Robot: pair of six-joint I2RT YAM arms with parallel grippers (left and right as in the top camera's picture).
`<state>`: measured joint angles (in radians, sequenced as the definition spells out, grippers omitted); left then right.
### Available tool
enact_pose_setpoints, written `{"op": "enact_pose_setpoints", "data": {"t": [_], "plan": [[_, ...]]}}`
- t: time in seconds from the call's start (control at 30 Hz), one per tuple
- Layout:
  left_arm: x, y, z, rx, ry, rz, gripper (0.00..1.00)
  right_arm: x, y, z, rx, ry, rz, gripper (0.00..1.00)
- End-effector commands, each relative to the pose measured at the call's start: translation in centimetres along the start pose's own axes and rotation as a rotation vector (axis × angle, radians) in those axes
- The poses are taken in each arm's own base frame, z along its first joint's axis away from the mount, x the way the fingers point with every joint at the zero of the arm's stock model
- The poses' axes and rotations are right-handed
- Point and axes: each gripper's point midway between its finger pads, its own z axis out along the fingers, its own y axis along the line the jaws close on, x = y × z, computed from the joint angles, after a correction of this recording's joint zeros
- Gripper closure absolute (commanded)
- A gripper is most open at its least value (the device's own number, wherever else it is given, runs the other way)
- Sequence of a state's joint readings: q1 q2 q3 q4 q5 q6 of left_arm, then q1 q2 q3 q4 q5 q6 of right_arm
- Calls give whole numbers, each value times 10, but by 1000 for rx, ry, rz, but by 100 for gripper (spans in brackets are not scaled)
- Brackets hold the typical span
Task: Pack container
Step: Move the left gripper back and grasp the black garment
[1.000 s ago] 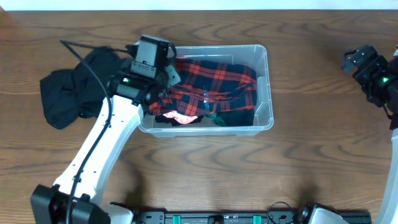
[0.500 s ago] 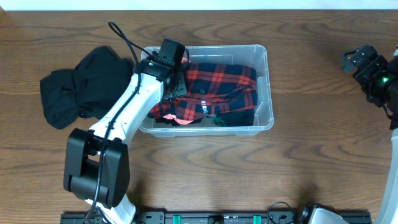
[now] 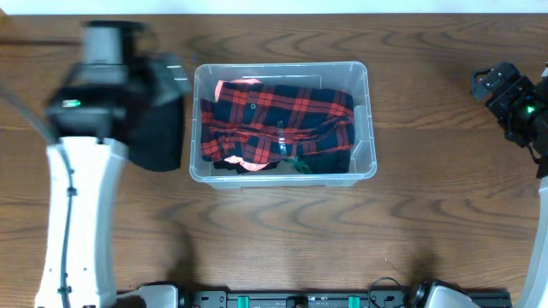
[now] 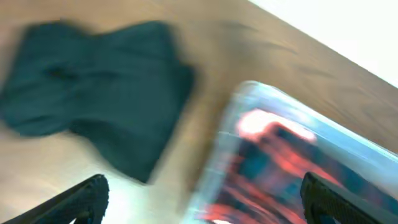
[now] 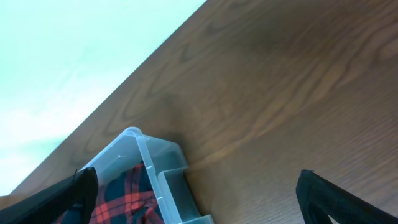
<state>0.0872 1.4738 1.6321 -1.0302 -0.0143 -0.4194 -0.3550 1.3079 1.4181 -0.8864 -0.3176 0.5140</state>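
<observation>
Left hand [image 4: 204,184]: released, both fingers [image 4: 84,196] spread wide at the lower corners of the left wrist view, nothing between them and nothing touched; view blurred. Below and ahead-left of this hand, a black garment [image 4: 93,93] crumpled on the tabletop [image 3: 282,231]; ahead-right of it, the container [image 3: 366,120]. Right hand [image 5: 198,177]: likewise released, fingers far apart, empty, hanging over bare wood; one corner of the container shows ahead of it, to its left, well apart. Container: clear bin, open side up, standing flat between the two hands, just beside the black garment and much nearer the left hand; long axis runs from one hand toward the other, parallel to the near edge of the tabletop. Contents: red-and-black plaid shirt [image 3: 274,124], bunched, filling most of the floor, with dark cloth under its near edge. Left arm [image 3: 81,188]: white link reaching from the near edge away across the tabletop, wrist blurred above the garment and covering part of it. Right arm [image 3: 533,120]: at the far right edge, with the hand turned toward the container
</observation>
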Motion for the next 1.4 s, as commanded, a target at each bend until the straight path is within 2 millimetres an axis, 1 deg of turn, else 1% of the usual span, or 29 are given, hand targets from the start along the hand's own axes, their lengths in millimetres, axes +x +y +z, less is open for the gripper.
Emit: {"op": "enact_pose_setpoints", "data": {"t": [0.0, 0.13, 0.2, 0.3, 0.33, 0.43, 0.53, 0.67, 0.8, 0.97, 1.17, 1.2, 1.27, 1.3, 1.37], "plan": [[3, 59, 36, -94, 111, -119, 1, -2, -2, -1, 4, -5, -2, 1], [0, 119, 62, -61, 207, -268, 2, -2, -2, -1, 4, -5, -2, 1], [-1, 144, 75, -35, 242, -317, 2, -2, -2, -1, 4, -5, -1, 1], [4, 184, 97, -18, 293, -416, 2, -2, -2, -1, 4, -5, -1, 1], [5, 202, 109, 3, 309, -465, 2, -2, -2, -1, 4, -5, -2, 1], [6, 226, 129, 63, 314, -520, 2, -2, -2, -1, 4, -5, -2, 1], [6, 239, 151, 147, 311, -512, 2, -2, -2, -1, 4, -5, -2, 1], [22, 248, 182, 173, 364, -522, 2, -2, -2, -1, 4, -5, -2, 1], [36, 250, 207, 200, 405, -533, 2, -2, -2, -1, 4, -5, -1, 1], [37, 242, 222, 279, 401, -497, 2, -2, -2, -1, 4, -5, -2, 1], [43, 225, 233, 305, 426, -420, 1, -2, -2, -1, 4, -5, -1, 1], [44, 222, 234, 309, 430, -405, 3, -2, -2, -1, 4, -5, -1, 1], [46, 215, 236, 318, 437, -373, 12, -2, -2, -1, 4, -5, -2, 1], [46, 212, 237, 322, 439, -357, 20, -2, -2, -1, 4, -5, -1, 1], [47, 208, 238, 326, 445, -343, 47, -2, -2, -1, 4, -5, -1, 1]]}}
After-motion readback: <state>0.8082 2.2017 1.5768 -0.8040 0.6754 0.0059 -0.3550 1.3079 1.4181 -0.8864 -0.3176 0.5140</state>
